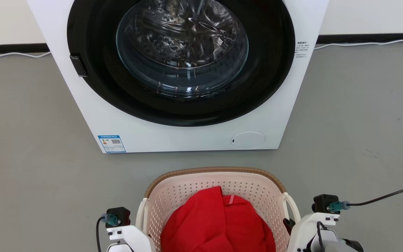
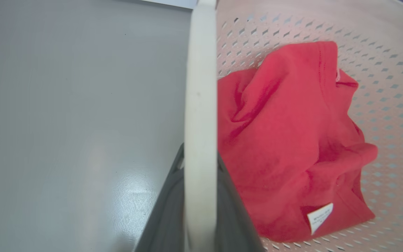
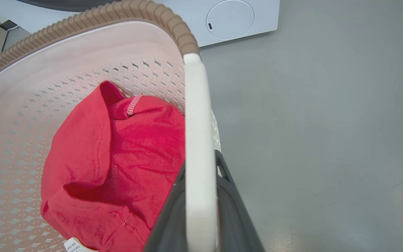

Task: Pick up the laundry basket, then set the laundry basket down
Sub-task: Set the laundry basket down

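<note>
Two grippers, one basket, and both of them are clamped on. The small cream-white perforated plastic laundry basket (image 1: pixel 187 190) with the brown woven-look rim is just in front of the big white front-loading washing machine (image 1: pixel 187 136). It's roughly centred below the washer's round black-framed glass door (image 1: pixel 182 49), with a strip of grey floor (image 1: pixel 30 140) between the two. Honestly can't tell from these shots whether the basket's bottom is resting on that floor or hanging off it.

Left gripper (image 2: pixel 200 157): its two dark fingers are pinched nearly together, with the white loop handle (image 2: pixel 200 98) on the basket's left side sandwiched between them. Right gripper (image 3: pixel 201 162) is the same deal, squeezed onto the right-side white loop handle (image 3: pixel 197 115), one finger on each face of the strip.

Inside the basket there's a crumpled red cloth garment (image 1: pixel 219 224) covering most of the bottom, with a small white tag (image 2: pixel 319 217) poking out at one edge.

On the washer's front, a round white cover (image 1: pixel 247 140) sits low on the robot's right and a blue sticker (image 1: pixel 111 143) low on its left. A thin black cable (image 1: pixel 387 197) trails off the right wrist, away from the washer.
</note>
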Available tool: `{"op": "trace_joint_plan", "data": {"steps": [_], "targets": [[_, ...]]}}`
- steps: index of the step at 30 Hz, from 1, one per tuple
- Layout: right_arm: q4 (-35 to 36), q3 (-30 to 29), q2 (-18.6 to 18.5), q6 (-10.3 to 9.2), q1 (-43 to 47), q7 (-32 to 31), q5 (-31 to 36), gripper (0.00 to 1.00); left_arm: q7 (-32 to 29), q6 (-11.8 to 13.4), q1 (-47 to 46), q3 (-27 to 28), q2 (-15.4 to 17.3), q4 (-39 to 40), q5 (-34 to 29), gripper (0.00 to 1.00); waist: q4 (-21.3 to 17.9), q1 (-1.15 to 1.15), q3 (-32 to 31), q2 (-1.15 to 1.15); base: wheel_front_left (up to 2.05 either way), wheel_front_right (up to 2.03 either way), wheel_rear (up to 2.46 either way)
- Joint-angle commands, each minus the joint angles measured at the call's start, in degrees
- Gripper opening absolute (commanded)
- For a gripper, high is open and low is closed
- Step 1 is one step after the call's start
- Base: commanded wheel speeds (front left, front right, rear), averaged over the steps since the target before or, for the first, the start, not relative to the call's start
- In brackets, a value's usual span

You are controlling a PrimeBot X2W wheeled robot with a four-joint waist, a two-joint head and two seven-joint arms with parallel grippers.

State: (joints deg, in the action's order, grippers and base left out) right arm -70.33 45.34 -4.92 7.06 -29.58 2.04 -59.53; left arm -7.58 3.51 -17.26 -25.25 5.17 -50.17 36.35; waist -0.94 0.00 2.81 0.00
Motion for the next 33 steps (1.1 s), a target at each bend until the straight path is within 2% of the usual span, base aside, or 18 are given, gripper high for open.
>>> {"op": "trace_joint_plan", "data": {"steps": [1,21,33], "targets": [[0.9,0.8,-0.1,0.43,-1.4,1.1,-0.7,0.0,0.3,0.1,-0.9,1.7,1.1,1.7,0.8,0.0,0.0,0.0,0.1,0.0,0.0,0.0,0.0],[1.9,1.2,-0.9,0.43,-5.1,3.2,-0.2,0.0,1.8,2.5,-2.5,1.8,2.2,4.6,0.7,0.0,-0.3,0.0,6.3,0.0,0.0,0.0,0.0],[2.5,1.4,-0.9,0.43,-8.5,4.4,0.1,0.0,4.0,2.6,-7.4,1.8,3.0,3.2,0.0,0.0,-0.3,0.0,11.3,0.0,0.0,0.0,0.0]]}}
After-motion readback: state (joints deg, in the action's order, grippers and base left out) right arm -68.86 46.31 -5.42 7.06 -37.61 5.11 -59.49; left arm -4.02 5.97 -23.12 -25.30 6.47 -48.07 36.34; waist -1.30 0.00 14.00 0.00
